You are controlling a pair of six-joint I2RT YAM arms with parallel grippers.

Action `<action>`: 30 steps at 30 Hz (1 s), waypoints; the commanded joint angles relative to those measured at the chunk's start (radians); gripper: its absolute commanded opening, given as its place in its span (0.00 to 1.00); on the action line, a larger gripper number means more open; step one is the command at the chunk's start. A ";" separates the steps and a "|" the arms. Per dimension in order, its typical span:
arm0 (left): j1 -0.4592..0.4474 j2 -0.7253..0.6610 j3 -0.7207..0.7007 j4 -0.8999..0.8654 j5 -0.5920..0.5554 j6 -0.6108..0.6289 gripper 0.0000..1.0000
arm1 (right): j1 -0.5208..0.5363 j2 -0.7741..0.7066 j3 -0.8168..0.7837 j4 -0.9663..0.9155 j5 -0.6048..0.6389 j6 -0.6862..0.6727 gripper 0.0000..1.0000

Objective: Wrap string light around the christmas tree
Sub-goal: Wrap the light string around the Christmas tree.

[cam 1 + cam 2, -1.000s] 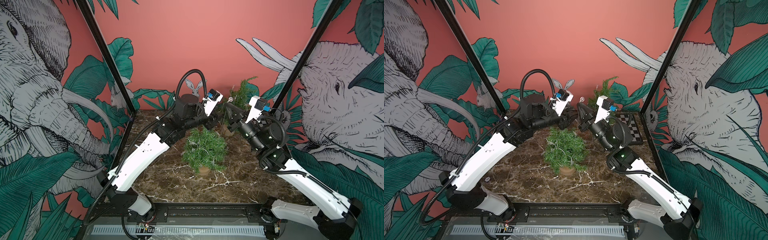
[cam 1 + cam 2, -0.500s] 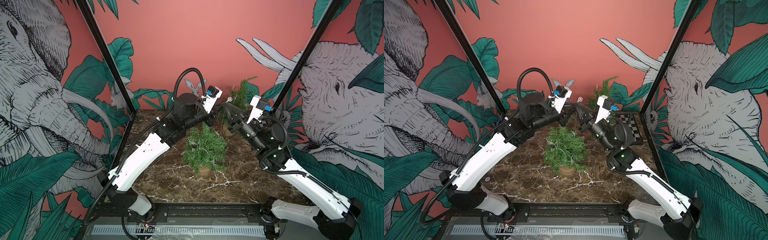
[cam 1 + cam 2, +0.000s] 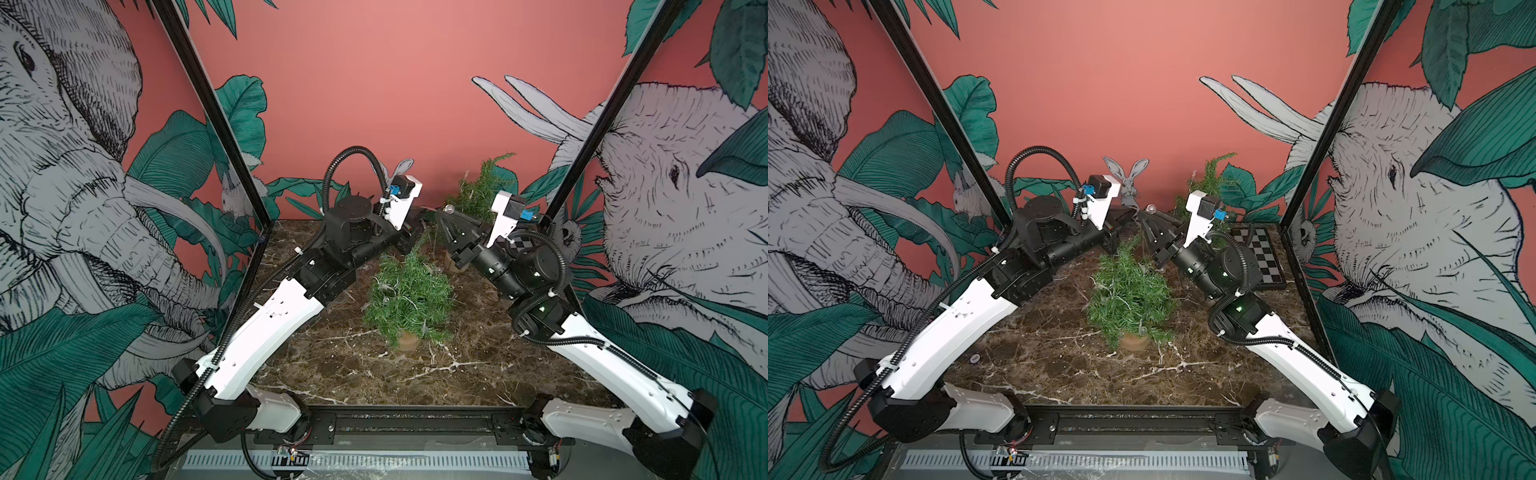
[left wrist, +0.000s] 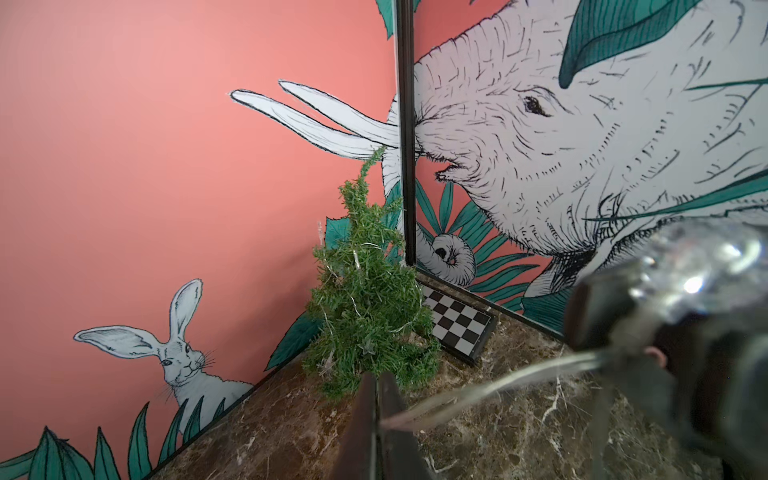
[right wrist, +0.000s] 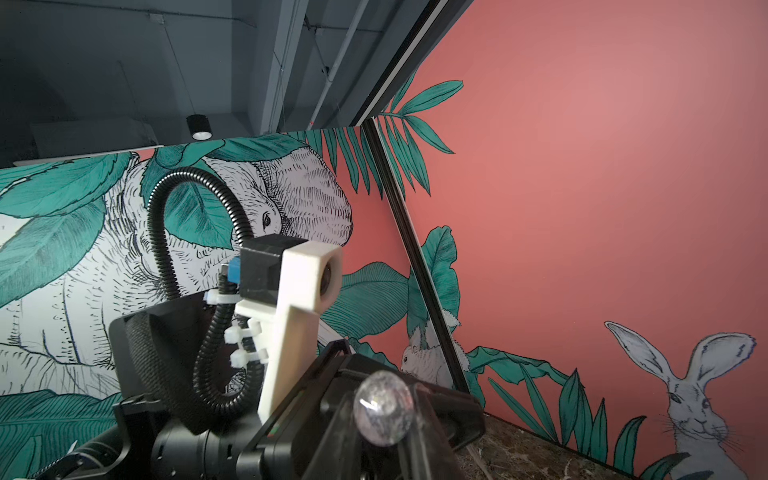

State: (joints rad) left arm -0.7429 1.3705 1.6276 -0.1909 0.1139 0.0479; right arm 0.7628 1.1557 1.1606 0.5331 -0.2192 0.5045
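The left gripper is pinched shut on the thin silvery wire of the string light, which runs to a clear round bulb at the tips of the right gripper — clamped or not, I cannot tell. It is likely limp, light and snag-prone, so hold the wire, not the fragile bulb. Only the left wrist view shows that pinch — only the top views show the small green Christmas tree beneath, strands already on it.

My black pincer is clamped on the thin silvery string-light wire; it runs to a blurred clear glass bulb; a small green artificial tree stands beyond, upright on the brown marble tabletop.
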 commanded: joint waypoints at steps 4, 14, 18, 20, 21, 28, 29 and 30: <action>0.072 -0.010 -0.018 0.102 0.115 -0.060 0.00 | 0.036 0.039 0.048 0.070 -0.091 0.002 0.28; 0.125 -0.011 -0.041 0.178 0.230 -0.091 0.00 | 0.082 0.067 0.056 0.069 -0.160 -0.019 0.31; 0.129 -0.036 -0.059 0.207 0.341 -0.083 0.00 | 0.086 0.033 0.017 0.089 -0.126 -0.056 0.32; 0.128 -0.056 -0.074 0.209 0.344 -0.075 0.00 | 0.085 0.009 -0.007 0.083 -0.085 -0.093 0.34; 0.128 -0.068 -0.082 0.208 0.336 -0.071 0.00 | 0.086 -0.006 -0.022 0.078 -0.055 -0.115 0.36; 0.128 -0.112 -0.088 0.192 0.317 -0.079 0.00 | 0.085 -0.101 -0.089 0.016 0.160 -0.277 0.44; 0.128 -0.110 -0.089 0.189 0.308 -0.076 0.00 | 0.086 -0.114 -0.095 0.004 0.188 -0.299 0.45; 0.128 -0.110 -0.089 0.183 0.298 -0.074 0.00 | 0.085 -0.125 -0.099 -0.017 0.217 -0.321 0.45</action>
State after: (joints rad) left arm -0.6163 1.2915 1.5436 -0.0380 0.4110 -0.0265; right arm 0.8444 1.0695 1.0714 0.5201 -0.1265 0.2878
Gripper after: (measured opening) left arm 0.046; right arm 0.447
